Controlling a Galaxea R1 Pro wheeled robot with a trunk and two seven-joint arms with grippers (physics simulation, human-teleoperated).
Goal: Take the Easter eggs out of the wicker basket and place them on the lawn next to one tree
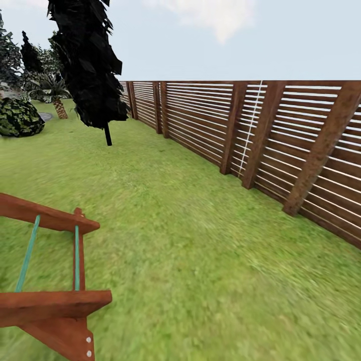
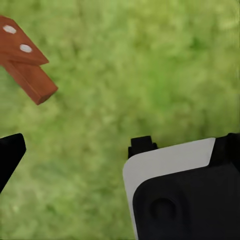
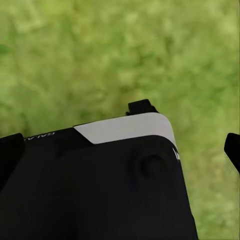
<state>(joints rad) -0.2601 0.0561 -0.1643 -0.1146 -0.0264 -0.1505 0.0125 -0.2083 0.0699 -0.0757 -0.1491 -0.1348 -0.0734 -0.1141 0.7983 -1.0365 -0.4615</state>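
The head view looks across the lawn [image 1: 200, 250], a wide stretch of mottled green grass running from the foreground to a brown slatted wooden fence [image 1: 260, 135] that crosses the right side and recedes toward the far left. A thin white line [image 1: 249, 131] hangs down the fence face between two posts. Standing on the grass near the fence line is a thin black-trunked tree [image 1: 90, 60] with all-black foliage. Farther off at the left are a dark round shrub [image 1: 19, 118] and a short palm [image 1: 57, 100] with a scaly brown trunk. In the near left corner a reddish-brown wooden frame [image 1: 55, 311] with two teal rods [image 1: 76, 258] sits on the grass — the closest obstacle. In the left wrist view an end of that same wood [image 2: 27, 70], with two pale screw heads, lies over the grass beside a white-and-black robot part [image 2: 185, 190]. The left claw [image 2: 115, 145] has dark fingertips [image 2: 10, 155] at both edges of the picture, spread wide apart. In the right wrist view the right claw [image 3: 120, 150] has dark fingertips [image 3: 232, 150] at both edges, seemingly wide apart with nothing between them, above grass and the robot's black body [image 3: 100, 190].
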